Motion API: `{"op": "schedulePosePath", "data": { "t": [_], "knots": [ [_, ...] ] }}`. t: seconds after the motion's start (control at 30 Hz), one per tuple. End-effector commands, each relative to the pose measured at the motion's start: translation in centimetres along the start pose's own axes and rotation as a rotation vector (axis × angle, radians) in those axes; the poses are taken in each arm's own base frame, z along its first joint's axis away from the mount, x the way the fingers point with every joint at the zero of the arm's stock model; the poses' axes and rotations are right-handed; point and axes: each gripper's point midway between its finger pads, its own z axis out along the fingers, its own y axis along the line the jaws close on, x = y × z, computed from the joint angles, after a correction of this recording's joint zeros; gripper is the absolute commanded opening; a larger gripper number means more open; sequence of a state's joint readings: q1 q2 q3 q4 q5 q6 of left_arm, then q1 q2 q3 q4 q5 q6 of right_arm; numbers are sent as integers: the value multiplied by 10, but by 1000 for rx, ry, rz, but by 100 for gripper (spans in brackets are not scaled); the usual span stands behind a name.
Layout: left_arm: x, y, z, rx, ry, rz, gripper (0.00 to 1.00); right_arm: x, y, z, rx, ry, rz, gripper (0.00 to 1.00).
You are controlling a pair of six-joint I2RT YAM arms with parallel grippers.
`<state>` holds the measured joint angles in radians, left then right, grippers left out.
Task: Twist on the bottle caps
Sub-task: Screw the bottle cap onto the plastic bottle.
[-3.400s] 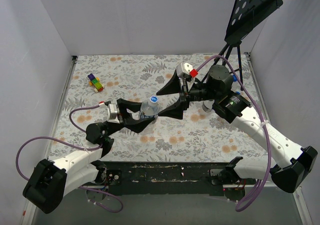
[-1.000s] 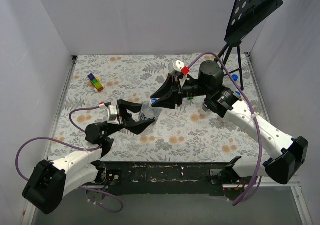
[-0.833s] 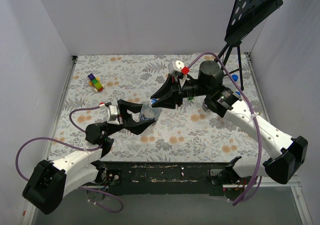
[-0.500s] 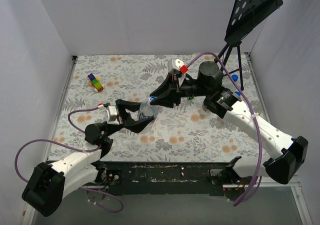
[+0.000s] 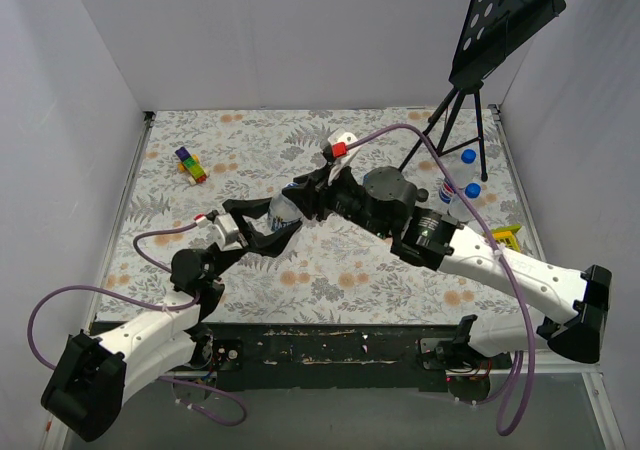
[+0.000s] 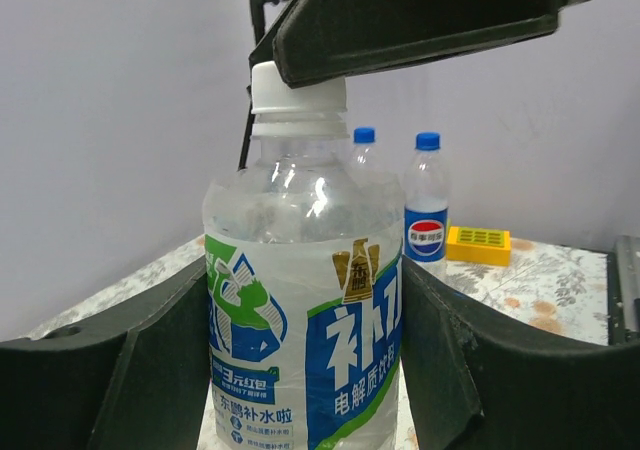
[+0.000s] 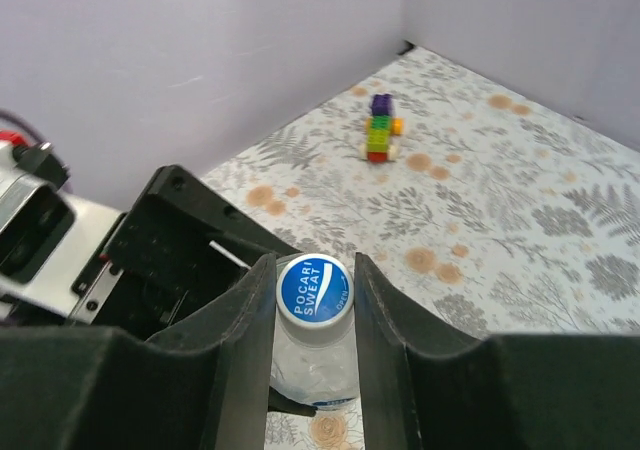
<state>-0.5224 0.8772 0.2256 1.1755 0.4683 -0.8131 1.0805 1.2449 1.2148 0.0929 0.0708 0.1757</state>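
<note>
Grasping the bottle (image 6: 300,310), the left pincer (image 5: 281,220) faces two capped bottles (image 6: 427,215); right pincer (image 7: 313,265) clenches the cap (image 7: 314,290).

The bottle (image 6: 300,310) stands upright, clamped in my left gripper (image 5: 262,225), and the cap (image 7: 314,290) on its neck sits pinched in my right gripper (image 7: 314,270) above. Two other bottles (image 5: 455,185) stand far right, a block (image 5: 505,235) just before them; the toy blocks (image 5: 190,165) lie far left.
</note>
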Motion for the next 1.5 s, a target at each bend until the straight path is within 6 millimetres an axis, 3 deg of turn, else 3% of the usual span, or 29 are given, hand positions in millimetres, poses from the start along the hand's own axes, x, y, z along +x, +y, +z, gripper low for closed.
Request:
{"op": "schedulePosePath", "data": {
  "t": [0.0, 0.07, 0.13, 0.27, 0.37, 0.47, 0.57, 0.63, 0.8, 0.9, 1.1, 1.3, 1.47],
  "knots": [
    [-30, 26, 2, -133, -92, 111, 0, 64, -28, -2, 354, 186, 24, 17],
    [-30, 29, 1, -147, -90, 115, 0, 60, -25, -1, 373, 171, 15, 18],
    [-30, 29, 1, -151, -87, 115, 0, 52, -16, 2, 326, 140, 21, 26],
    [-27, 30, 3, -156, -77, 71, 0, 14, 4, -1, 192, 48, -4, 56],
    [-23, 30, 7, -154, -47, 13, 0, -28, 11, -14, 91, -65, -20, 76],
    [-17, 26, 11, -132, -18, -24, 0, -61, 18, -31, -93, -147, -64, 81],
    [-14, 14, 16, -55, -1, -68, 0, -76, 20, -46, -280, -166, -102, 83],
    [-15, 1, 19, 23, 1, -95, 0, -78, 12, -54, -373, -150, -138, 83],
    [-14, -36, 21, 248, 28, -176, 0, -61, 20, -70, -649, -95, -176, 80],
    [-14, -47, 21, 318, 40, -194, 0, -48, 27, -71, -761, -56, -209, 78],
    [-16, -54, 19, 366, 41, -197, 0, -31, 25, -68, -802, -27, -234, 76],
    [-18, -56, 18, 377, 35, -199, 0, -24, 23, -65, -811, -7, -216, 64],
    [-21, -57, 18, 376, 25, -193, 0, -19, 21, -62, -812, 1, -209, 60]
  ]
}}
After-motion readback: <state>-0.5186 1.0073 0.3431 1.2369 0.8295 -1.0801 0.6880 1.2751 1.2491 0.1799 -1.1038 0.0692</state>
